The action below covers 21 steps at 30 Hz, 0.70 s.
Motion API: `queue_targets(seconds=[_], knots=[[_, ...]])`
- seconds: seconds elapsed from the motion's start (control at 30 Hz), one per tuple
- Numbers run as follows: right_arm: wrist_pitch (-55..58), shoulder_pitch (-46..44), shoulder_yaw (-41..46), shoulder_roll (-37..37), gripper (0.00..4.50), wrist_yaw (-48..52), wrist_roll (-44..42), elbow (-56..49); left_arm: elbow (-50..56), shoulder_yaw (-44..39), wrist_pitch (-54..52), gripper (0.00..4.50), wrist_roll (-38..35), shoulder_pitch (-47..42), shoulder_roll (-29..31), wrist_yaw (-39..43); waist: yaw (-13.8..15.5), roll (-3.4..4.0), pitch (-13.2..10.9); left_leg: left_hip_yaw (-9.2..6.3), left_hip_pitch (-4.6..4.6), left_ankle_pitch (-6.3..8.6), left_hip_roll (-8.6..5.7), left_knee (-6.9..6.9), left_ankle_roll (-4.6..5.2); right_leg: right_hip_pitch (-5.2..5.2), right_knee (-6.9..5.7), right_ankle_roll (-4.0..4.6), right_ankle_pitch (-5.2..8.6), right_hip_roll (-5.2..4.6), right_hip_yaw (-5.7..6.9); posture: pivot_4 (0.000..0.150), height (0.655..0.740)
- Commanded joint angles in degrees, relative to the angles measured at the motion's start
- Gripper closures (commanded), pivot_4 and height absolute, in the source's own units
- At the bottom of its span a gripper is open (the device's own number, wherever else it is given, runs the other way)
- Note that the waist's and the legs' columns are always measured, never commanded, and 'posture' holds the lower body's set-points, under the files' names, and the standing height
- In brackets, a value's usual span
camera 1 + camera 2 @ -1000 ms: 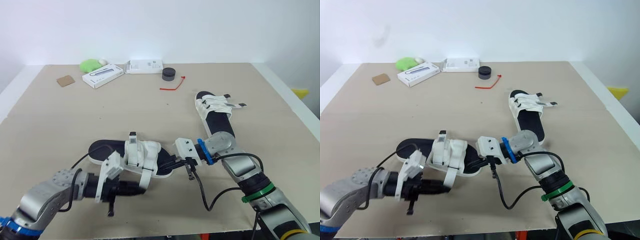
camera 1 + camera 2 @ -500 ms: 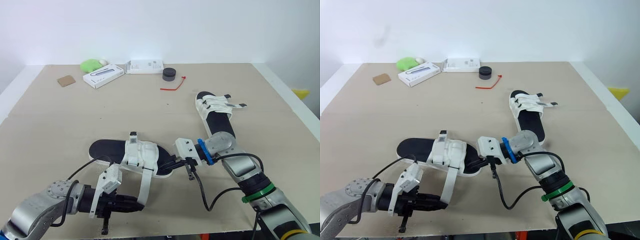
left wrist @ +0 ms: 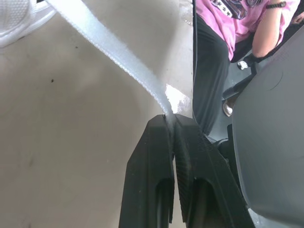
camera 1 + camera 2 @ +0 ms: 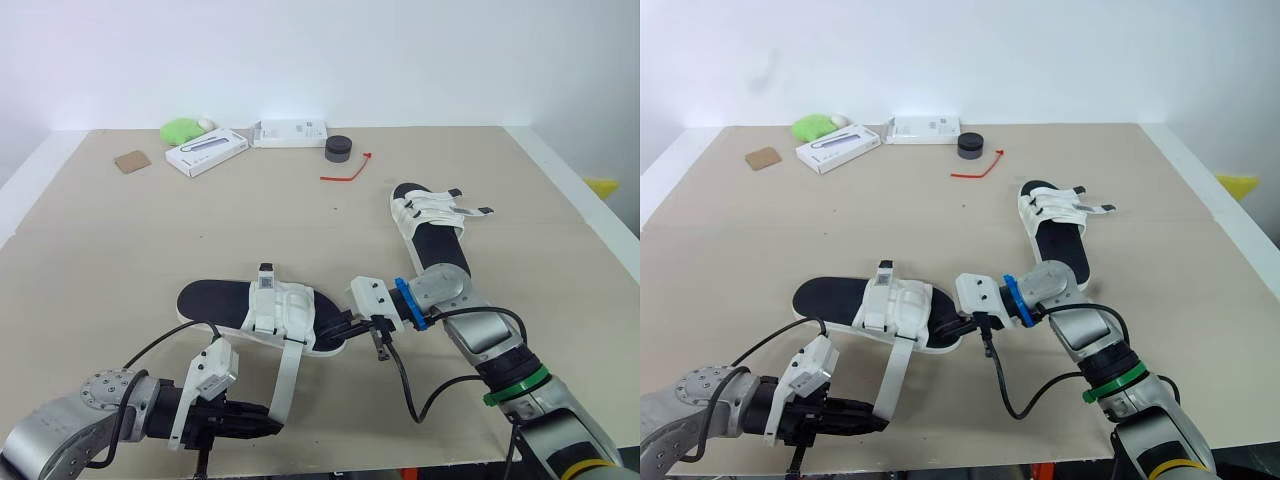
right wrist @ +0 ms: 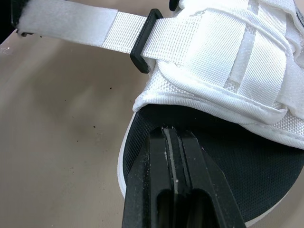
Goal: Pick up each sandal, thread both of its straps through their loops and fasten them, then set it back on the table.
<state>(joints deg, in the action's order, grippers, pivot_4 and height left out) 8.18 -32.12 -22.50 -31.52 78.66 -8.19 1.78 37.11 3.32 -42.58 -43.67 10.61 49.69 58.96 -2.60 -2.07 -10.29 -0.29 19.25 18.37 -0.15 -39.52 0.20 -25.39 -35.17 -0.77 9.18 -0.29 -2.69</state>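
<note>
Count on the tabletop [image 4: 100, 240]:
- Sandals, 2: near sandal [image 4: 285, 312], far sandal [image 4: 430, 213].
- White boxes, 2: left box [image 4: 205, 152], right box [image 4: 290, 132].
- Green lump [image 4: 180, 130], 1.
- Brown square [image 4: 131, 161], 1.
- Black round puck [image 4: 338, 148], 1.
- Red tie [image 4: 345, 172], 1.

Off the tabletop:
- Yellow object [image 4: 603, 186], 1.
- Person [image 3: 223, 14], 1.

I get bright, even overhead light across the table [image 4: 120, 230]; shadows under the near sandal [image 4: 255, 305] are soft and tight. I see glare on the white box [image 4: 290, 131] at 12 o'clock, and beside the strap [image 3: 109, 47] in the left wrist view.
</note>
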Motion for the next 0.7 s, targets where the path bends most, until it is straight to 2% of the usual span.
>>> queue_targets(seconds=[0.03,0.1,0.17,0.2,0.23,0.33,0.43,0.47,0.6,0.7], knots=[[-0.11,-0.07,-0.49,-0.49,4.5,0.5,0.45,0.12,1.91,-0.94,5.72,4.42,3.22,2.02,-0.27,0.49,0.01,0.0,0.0,-0.01,0.0,0.0,0.0,0.01,0.0,0.0,0.0,0.0,0.01,0.0,0.0,0.15,0.74],[-0.07,-0.11,-0.53,-0.46,4.5,0.57,0.44,0.12,1.26,-1.21,8.88,4.42,4.85,2.92,-0.58,1.02,0.02,0.0,0.0,-0.01,0.0,0.0,0.0,0.01,-0.01,0.0,0.0,0.02,0.01,0.0,0.01,0.15,0.74],[-0.1,-0.2,-0.57,-0.43,4.5,0.65,0.44,0.21,0.61,-1.3,13.16,3.79,7.44,3.68,-0.28,2.41,0.03,0.0,0.0,0.0,0.0,0.0,0.0,0.01,-0.01,0.0,0.0,0.02,0.01,-0.01,0.01,0.15,0.74],[-0.12,-0.28,-0.59,-0.4,4.5,0.71,0.43,0.31,0.14,-1.35,16.32,3.63,9.43,4.03,-0.06,3.42,0.03,0.0,0.0,0.0,0.0,0.0,-0.01,0.01,-0.01,0.0,0.0,0.02,0.01,-0.01,0.01,0.15,0.74],[-0.14,-0.34,-0.62,-0.38,4.5,0.77,0.43,0.38,-0.58,-1.63,20.94,2.99,12.31,4.43,-0.09,4.32,0.03,0.0,0.0,-0.01,0.0,0.0,-0.01,0.01,-0.01,0.0,0.0,0.03,0.02,-0.01,0.01,0.15,0.74],[-0.35,-0.61,-0.76,-0.32,4.5,1.1,0.44,0.73,-4.51,-2.53,39.53,1.69,22.7,4.41,0.0,7.37,0.09,0.0,0.0,0.04,-0.02,0.0,-0.02,0.01,-0.01,0.0,0.0,0.21,0.12,-0.01,0.0,0.15,0.74],[-0.46,-0.88,-0.91,-0.06,4.5,1.25,0.49,1.02,-9.88,-3.11,55.22,0.19,28.41,2.55,-0.78,9.41,0.13,0.01,0.0,0.08,-0.01,0.0,-0.02,0.01,0.0,0.01,0.0,0.28,0.14,-0.05,0.0,0.15,0.74],[-0.49,-0.93,-0.93,0.0,4.5,1.27,0.5,1.08,-11.44,-2.99,58.56,0.08,29.25,1.63,-1.01,9.83,0.13,0.01,0.0,0.09,-0.02,0.0,-0.02,0.01,-0.01,0.01,0.0,0.28,0.14,-0.06,-0.01,0.15,0.74],[-0.75,-1.15,-0.92,0.09,4.5,1.5,0.59,1.48,-17.37,-1.92,73.19,0.08,32.58,-3.96,-2.08,10.49,0.12,0.0,0.0,0.12,-0.02,0.0,-0.02,0.01,0.0,0.01,0.01,0.15,0.05,-0.12,0.0,0.15,0.74],[-0.63,-1.17,-0.83,0.05,4.5,1.54,0.57,1.43,-22.64,-1.07,91.41,0.08,39.47,-10.15,-3.61,8.23,0.14,0.0,0.0,0.13,-0.02,0.0,-0.01,0.01,0.0,0.01,0.02,0.03,-0.05,-0.13,0.0,0.15,0.74]])
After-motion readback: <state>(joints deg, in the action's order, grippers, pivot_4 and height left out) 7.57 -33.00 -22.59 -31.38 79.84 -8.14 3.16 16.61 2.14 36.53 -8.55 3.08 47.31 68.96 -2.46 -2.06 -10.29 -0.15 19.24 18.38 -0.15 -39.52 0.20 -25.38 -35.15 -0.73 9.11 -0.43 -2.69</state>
